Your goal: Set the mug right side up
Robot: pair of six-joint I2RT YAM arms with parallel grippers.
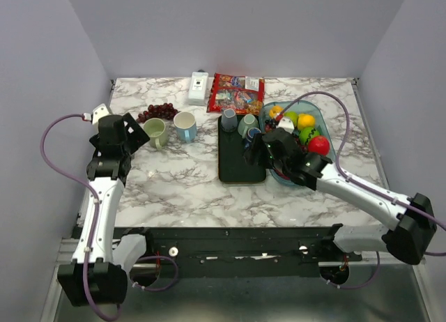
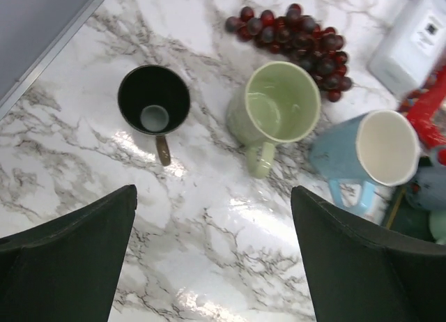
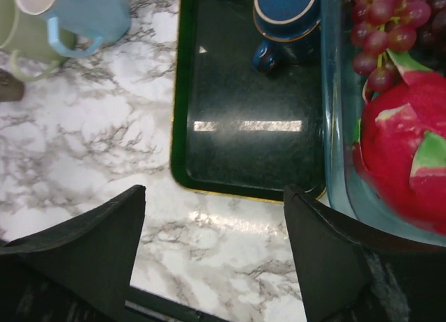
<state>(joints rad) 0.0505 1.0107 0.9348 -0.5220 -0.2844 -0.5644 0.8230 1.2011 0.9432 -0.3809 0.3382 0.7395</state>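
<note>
Mug, black (image 2: 153,102) with a brown handle, stands mouth up on the marble table (image 1: 181,189), in the upper left of the left wrist view, its handle pointing toward the bottom of the frame. Nothing touches it. The left gripper (image 2: 212,203) hangs above the table with its fingers spread wide and nothing between them; the mug lies just beyond its left finger. In the overhead view the mug cannot be picked out beneath that gripper (image 1: 132,130).

Just to its right stands a pale green mug (image 2: 275,106), then a light blue mug (image 2: 362,151) with a white inside, both mouth up. Dark grapes (image 2: 293,33) lie behind them, and a white box (image 2: 414,40) sits at the upper right edge.

At frame centre of the overhead view, a dark green tray (image 1: 233,169) carries a dark blue mug (image 3: 286,12), base up. The right gripper (image 3: 214,196) hovers over the tray's near edge, fingers apart and holding nothing. A clear blue bowl (image 3: 333,127) just right of the tray holds a dragon fruit (image 3: 404,155).
</note>
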